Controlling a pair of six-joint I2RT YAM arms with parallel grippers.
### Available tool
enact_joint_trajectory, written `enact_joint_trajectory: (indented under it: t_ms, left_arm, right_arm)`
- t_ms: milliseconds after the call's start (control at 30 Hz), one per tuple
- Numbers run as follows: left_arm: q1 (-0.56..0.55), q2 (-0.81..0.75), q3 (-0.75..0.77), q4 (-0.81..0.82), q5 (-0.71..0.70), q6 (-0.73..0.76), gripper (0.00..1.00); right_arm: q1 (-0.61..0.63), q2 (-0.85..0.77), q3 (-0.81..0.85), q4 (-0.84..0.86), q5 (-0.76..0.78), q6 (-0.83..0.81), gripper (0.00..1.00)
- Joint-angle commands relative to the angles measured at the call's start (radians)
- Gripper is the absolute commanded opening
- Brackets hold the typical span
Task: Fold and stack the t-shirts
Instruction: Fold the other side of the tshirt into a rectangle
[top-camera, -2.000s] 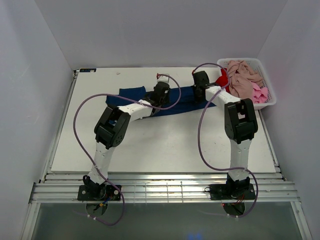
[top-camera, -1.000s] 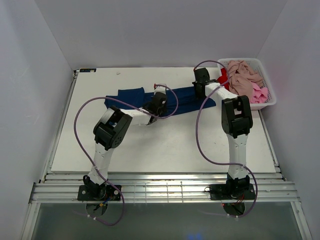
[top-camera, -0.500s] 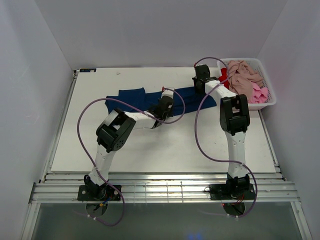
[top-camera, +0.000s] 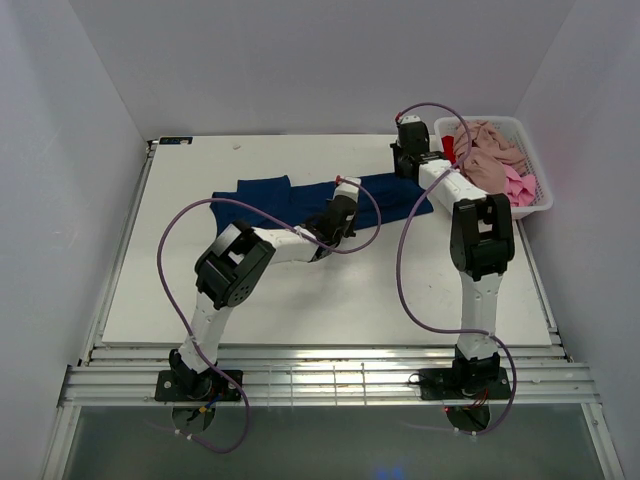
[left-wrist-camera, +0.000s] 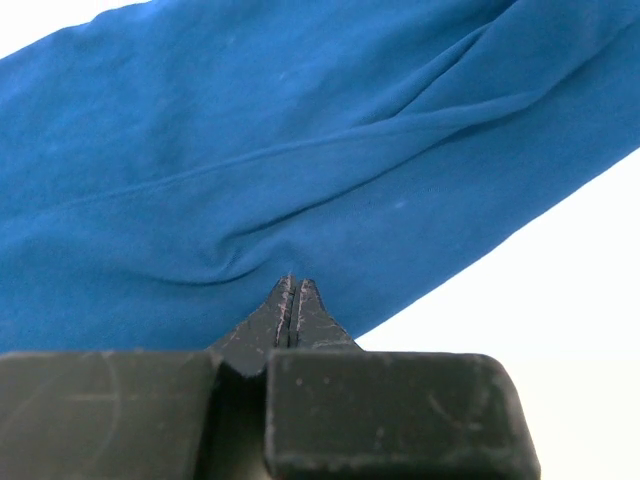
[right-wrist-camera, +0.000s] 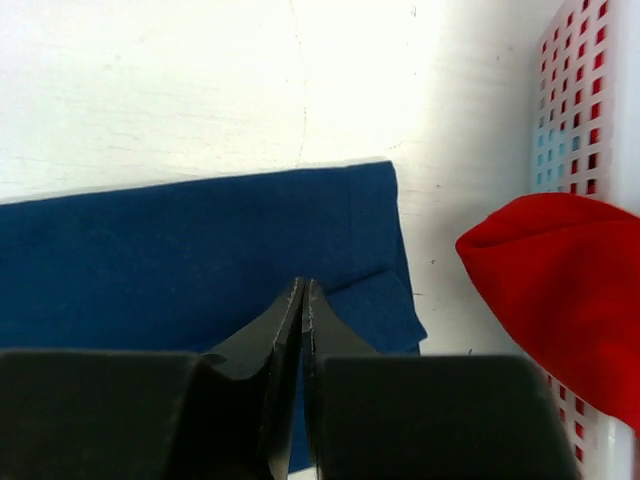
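A navy blue t-shirt (top-camera: 262, 195) lies as a long, flat strip across the far half of the white table (top-camera: 300, 290). My left gripper (top-camera: 345, 207) is shut, its tips (left-wrist-camera: 292, 285) resting on the blue cloth (left-wrist-camera: 250, 150) by a small pucker near the strip's front edge. My right gripper (top-camera: 405, 165) is also shut, with its tips (right-wrist-camera: 303, 287) over the shirt's right end (right-wrist-camera: 180, 250) near its folded corner. Neither holds any cloth that I can see. Other t-shirts are piled in the basket: dusty pink-beige (top-camera: 485, 160), bright pink (top-camera: 518, 188) and red (top-camera: 447, 152) (right-wrist-camera: 545, 290).
The white slotted basket (top-camera: 528, 209) (right-wrist-camera: 590, 100) stands at the table's back right corner, just right of my right gripper. Grey walls close in the table at the back and both sides. Purple cables loop off both arms.
My left gripper has slid right along the navy shirt. My right gripper has moved back and up. The shirt lies much as before.
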Motion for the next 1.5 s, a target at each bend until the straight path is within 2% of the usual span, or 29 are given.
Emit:
enact_joint_trajectory:
  t_ms: [0,167,500,1000,1200,1467]
  left_arm:
    - [-0.022,-0.050,0.056,0.033,-0.016,0.012,0.00]
    - [-0.029,-0.027,0.078,0.034,-0.016,0.020,0.00]
    - [-0.035,-0.001,0.082,0.037,-0.013,0.008,0.00]
    - [-0.035,0.108,0.122,0.040,-0.023,0.024,0.00]
    - [-0.035,0.096,0.089,0.042,-0.022,0.008,0.00]
    - [-0.035,0.048,-0.003,0.056,-0.037,-0.031,0.00]
  right_arm:
    - [-0.004,-0.087,-0.026,-0.009,-0.049,-0.009,0.08]
    - [0.000,-0.101,-0.102,-0.040,-0.158,-0.002,0.08]
    - [0.014,-0.102,-0.198,-0.031,-0.203,0.009,0.08]
    - [0.019,-0.071,-0.187,-0.047,-0.237,0.031,0.08]
    - [0.025,-0.065,-0.193,-0.047,-0.232,0.034,0.08]
    - [0.025,-0.006,-0.110,-0.058,-0.220,0.037,0.08]
